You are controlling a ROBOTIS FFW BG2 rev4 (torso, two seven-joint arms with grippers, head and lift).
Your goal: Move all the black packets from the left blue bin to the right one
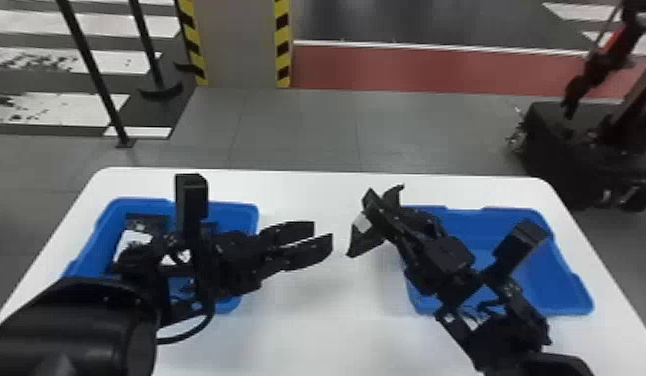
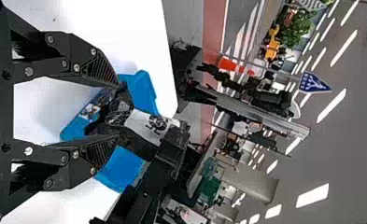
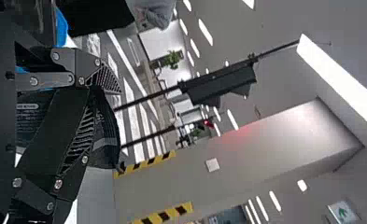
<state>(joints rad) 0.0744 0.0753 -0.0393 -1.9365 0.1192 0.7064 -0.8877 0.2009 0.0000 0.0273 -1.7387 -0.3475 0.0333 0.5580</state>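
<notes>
Packet (image 3: 31, 122), black, clamped in right pincer (image 1: 373, 206); print too small to read. Left pincer (image 1: 323, 233) spread, empty. Left bin (image 1: 243, 215) partly hidden.

Left arm (image 1: 72, 330): enters at the head view's lower left. Left pincer (image 1: 323, 234): directed toward the robot's right; jaws parted. Right arm (image 1: 512, 330): enters at lower right. Right pincer (image 1: 375, 206): angled forward and inward; jaws clamped. Pincers not touching.
</notes>
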